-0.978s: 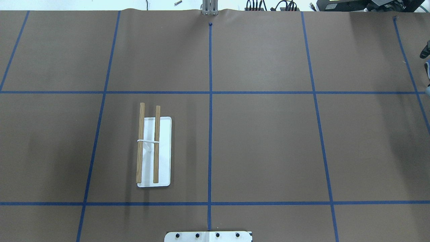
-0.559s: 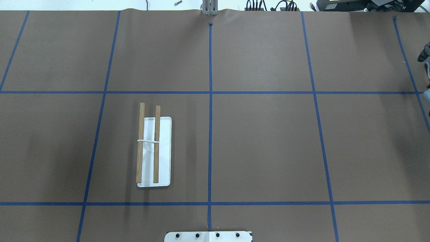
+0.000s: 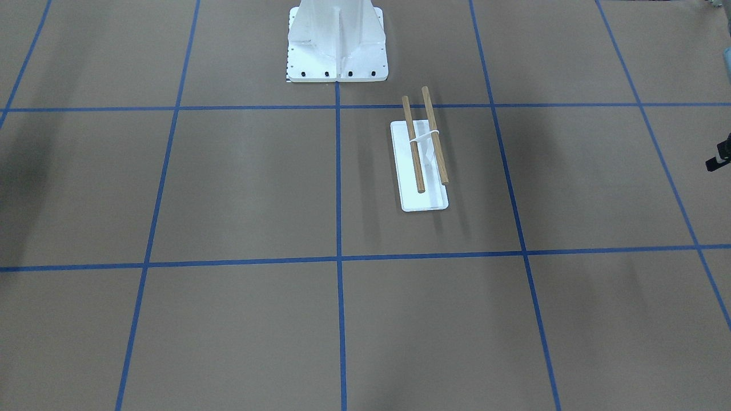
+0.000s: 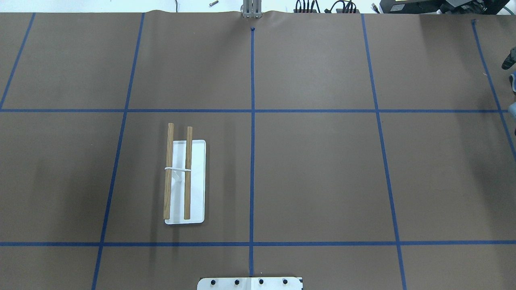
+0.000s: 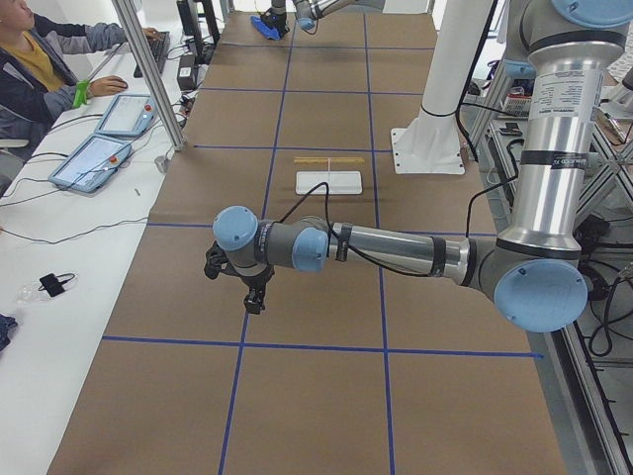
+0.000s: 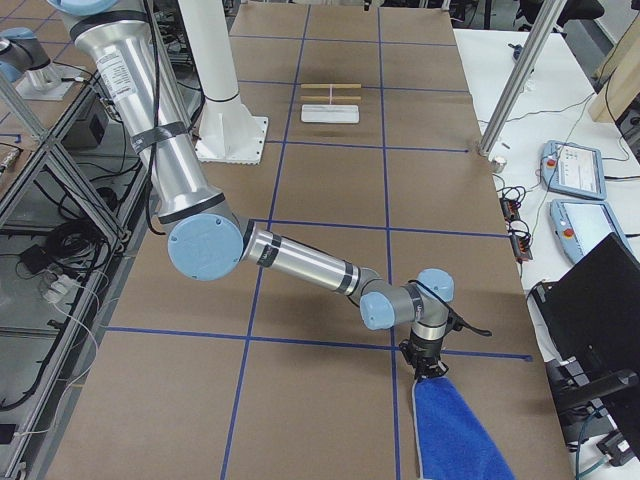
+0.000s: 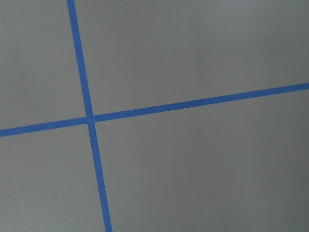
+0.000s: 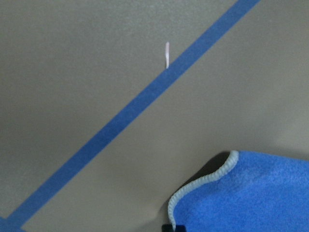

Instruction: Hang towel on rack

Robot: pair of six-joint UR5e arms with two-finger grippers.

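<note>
The rack (image 4: 185, 181) is a white base with two wooden bars; it stands left of the table's centre and also shows in the front view (image 3: 425, 154). The towel (image 6: 455, 430) is royal blue and lies at the table's far right end. My right gripper (image 6: 427, 370) is at the towel's narrow tip. In the right wrist view the towel's (image 8: 256, 193) pale edge is lifted off the table, up to the fingers. My left gripper (image 5: 253, 300) hovers over bare table far left of the rack. I cannot tell whether it is open.
Blue tape lines (image 4: 252, 121) grid the brown table. The robot's white base (image 3: 337, 40) stands behind the rack. An operator (image 5: 40, 59) sits at a side bench with tablets (image 5: 94, 158). A dark part of the right arm (image 4: 509, 60) shows at the overhead view's right edge.
The dark part of the right arm at the overhead view's right edge shifted slightly and came back. The rack has not moved.
</note>
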